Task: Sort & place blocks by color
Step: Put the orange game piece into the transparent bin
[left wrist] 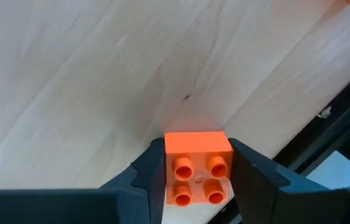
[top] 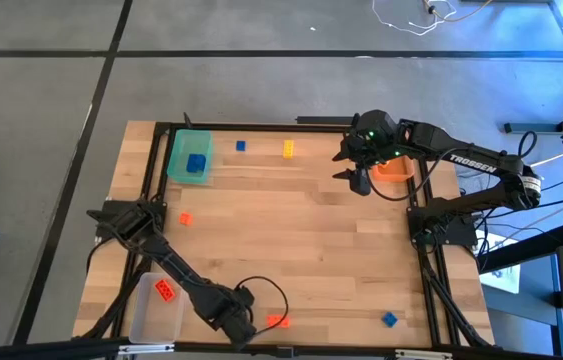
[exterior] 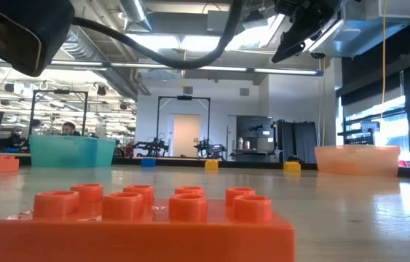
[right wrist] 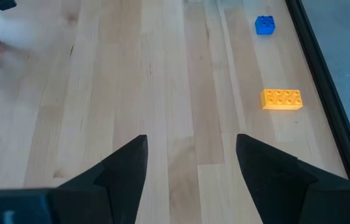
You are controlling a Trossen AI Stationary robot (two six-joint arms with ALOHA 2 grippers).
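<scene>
My left gripper point(top: 244, 322) stands near the table's front edge, pointing down, shut on a small red-orange block point(left wrist: 198, 152) with four studs. The gripper hides this block in the high view. A longer red-orange block point(top: 276, 321) lies on the table just to its right and fills the low view point(exterior: 146, 222). Other blocks lie loose: red-orange point(top: 185, 217), blue point(top: 240, 146), yellow-orange point(top: 288, 149) and blue point(top: 389, 319). My right gripper point(top: 353, 168) hangs open above the table by the orange tray point(top: 396, 170), with nothing between its fingers point(right wrist: 125, 168). My left gripper pinches the small block by two opposite side walls point(left wrist: 168, 168) between its two fingers point(left wrist: 150, 177). The fingers come from above, pointing down. The block sits studs up with its base flat on the table.
A green tray point(top: 177, 150) at the far left holds a blue block point(top: 196, 165). A clear tray point(top: 146, 318) at the near left holds a red-orange block point(top: 165, 290). A dark frame point(top: 151, 180) runs along the table's edges. The middle of the table is bare wood.
</scene>
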